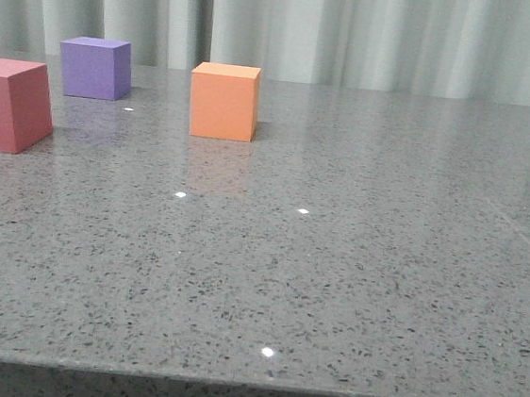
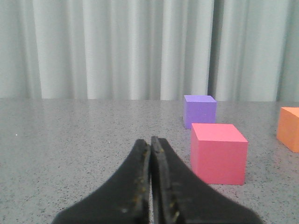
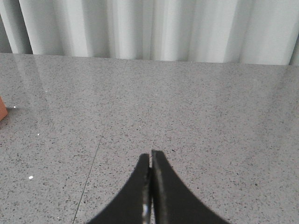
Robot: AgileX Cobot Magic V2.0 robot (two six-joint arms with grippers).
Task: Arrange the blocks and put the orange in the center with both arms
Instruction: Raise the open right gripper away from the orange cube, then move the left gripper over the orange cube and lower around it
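Observation:
Three blocks stand on the grey speckled table (image 1: pixel 353 265). The orange cube (image 1: pixel 224 101) is left of the middle, towards the back. The purple cube (image 1: pixel 95 68) is further back and left of it. The red-pink cube (image 1: pixel 7 105) stands at the left edge, cut off by the picture. Neither arm shows in the front view. My left gripper (image 2: pixel 150 140) is shut with nothing in it, short of the red-pink cube (image 2: pixel 218 152), with the purple cube (image 2: pixel 199 111) and orange cube (image 2: pixel 289 128) beyond. My right gripper (image 3: pixel 150 154) is shut and empty over bare table; a sliver of orange cube (image 3: pixel 2 109) shows at the edge.
A pale pleated curtain (image 1: pixel 359 28) hangs behind the table's far edge. The table's front edge (image 1: pixel 245 384) runs across the bottom of the front view. A thin seam line (image 3: pixel 91 170) crosses the tabletop in the right wrist view.

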